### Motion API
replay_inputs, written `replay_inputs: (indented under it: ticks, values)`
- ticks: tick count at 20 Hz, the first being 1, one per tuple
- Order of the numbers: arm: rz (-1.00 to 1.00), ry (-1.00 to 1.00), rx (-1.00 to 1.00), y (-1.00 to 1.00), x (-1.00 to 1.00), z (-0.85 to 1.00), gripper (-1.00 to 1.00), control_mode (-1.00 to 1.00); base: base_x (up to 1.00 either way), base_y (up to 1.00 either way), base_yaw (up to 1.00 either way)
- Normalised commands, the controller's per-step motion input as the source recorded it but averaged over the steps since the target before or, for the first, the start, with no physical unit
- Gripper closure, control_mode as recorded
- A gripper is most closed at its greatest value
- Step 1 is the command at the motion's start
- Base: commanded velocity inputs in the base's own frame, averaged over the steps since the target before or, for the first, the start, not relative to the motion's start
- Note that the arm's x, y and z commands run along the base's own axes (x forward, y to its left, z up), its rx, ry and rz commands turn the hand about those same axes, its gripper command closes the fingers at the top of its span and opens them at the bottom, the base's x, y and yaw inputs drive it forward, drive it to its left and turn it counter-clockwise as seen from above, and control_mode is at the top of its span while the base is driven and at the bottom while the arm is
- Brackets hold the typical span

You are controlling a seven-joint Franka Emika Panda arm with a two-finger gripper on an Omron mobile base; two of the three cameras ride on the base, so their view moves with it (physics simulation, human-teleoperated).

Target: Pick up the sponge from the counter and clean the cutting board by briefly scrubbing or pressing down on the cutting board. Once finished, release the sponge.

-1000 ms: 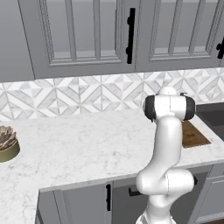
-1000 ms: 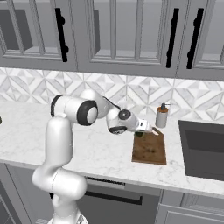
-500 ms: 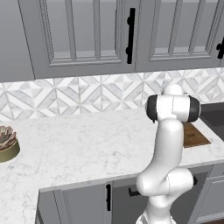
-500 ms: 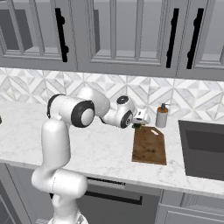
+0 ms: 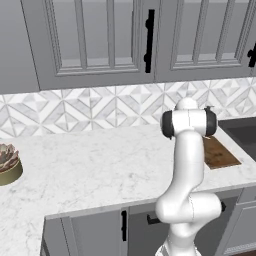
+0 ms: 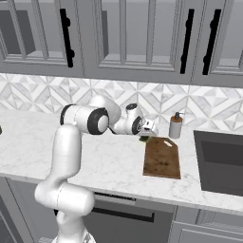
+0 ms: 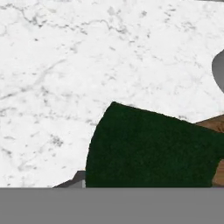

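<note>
The cutting board (image 6: 162,156) is a dark brown slab lying on the white counter (image 6: 109,156) beside the sink; it also appears past the arm (image 5: 217,152). The sponge (image 6: 144,138) shows as a small dark green patch at the board's far left corner. My gripper (image 6: 150,127) hangs just above it, pointing down and right. In the hand view the sponge's green top (image 7: 153,148) sits very close under the hand, half over the board's corner (image 7: 215,124). My fingertips are hidden, so I cannot tell how the jaws stand.
A soap dispenser (image 6: 175,126) stands just behind the board by the backsplash. The dark sink (image 6: 220,161) lies right of the board. A potted succulent (image 5: 7,162) sits far left on the counter. Cabinets hang overhead.
The hand has risen a little from the board's far edge and drawn slightly back left. The sponge has moved with it to the board's corner.
</note>
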Motion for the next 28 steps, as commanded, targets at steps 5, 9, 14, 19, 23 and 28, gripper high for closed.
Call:
replay_inputs:
  ticks: [5, 9, 14, 19, 23, 28]
  values:
    - [0.00, 0.04, 0.21, -0.65, 0.36, -0.07, 1.00, -1.00, 0.00, 0.00, 0.00]
    - [0.00, -0.01, 0.14, -0.26, -0.10, -0.61, 1.00, -1.00, 0.00, 0.00, 0.00]
    - [0.03, -0.13, 0.21, -0.12, -0.82, -1.00, 1.00, -1.00, 0.00, 0.00, 0.00]
    - [0.00, -0.23, 0.03, 0.08, -1.00, -0.88, 1.00, -1.00, 0.00, 0.00, 0.00]
    - [-0.02, -0.27, -0.01, 0.12, -0.97, 0.22, 1.00, -1.00, 0.00, 0.00, 0.00]
    - [-0.02, -0.02, 0.09, -0.62, -0.19, 0.38, 1.00, -1.00, 0.00, 0.00, 0.00]
